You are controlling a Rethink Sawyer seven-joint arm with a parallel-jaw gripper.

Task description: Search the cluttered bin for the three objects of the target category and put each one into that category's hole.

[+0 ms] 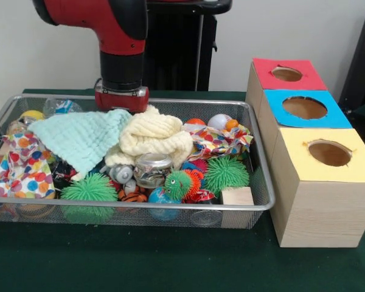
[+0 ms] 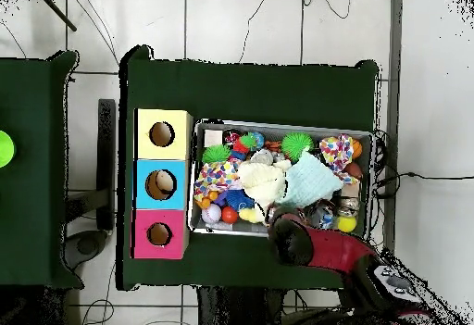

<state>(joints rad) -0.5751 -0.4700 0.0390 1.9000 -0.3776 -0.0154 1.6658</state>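
A wire bin (image 1: 170, 208) is packed with clutter. A mint cloth (image 1: 79, 137) and a cream cloth (image 1: 155, 137) lie on top of the pile. Below them are two green spiky balls (image 1: 225, 173) (image 1: 88, 188), a glass jar (image 1: 152, 169), a wooden block (image 1: 237, 196) and several small balls. My gripper (image 1: 121, 98) hangs at the bin's far side, its lower end hidden behind the two cloths. In the overhead view the gripper (image 2: 278, 219) sits over the bin's edge next to the cream cloth (image 2: 264, 181).
Beside the bin stand three boxes, each with a round hole: red (image 1: 264, 70), blue (image 1: 337, 118) and yellow (image 1: 298, 164). Overhead, something pale shows inside the blue box's hole (image 2: 165, 183). A polka-dot cloth (image 1: 24, 161) and a patterned cloth (image 1: 219, 141) fill the bin's ends.
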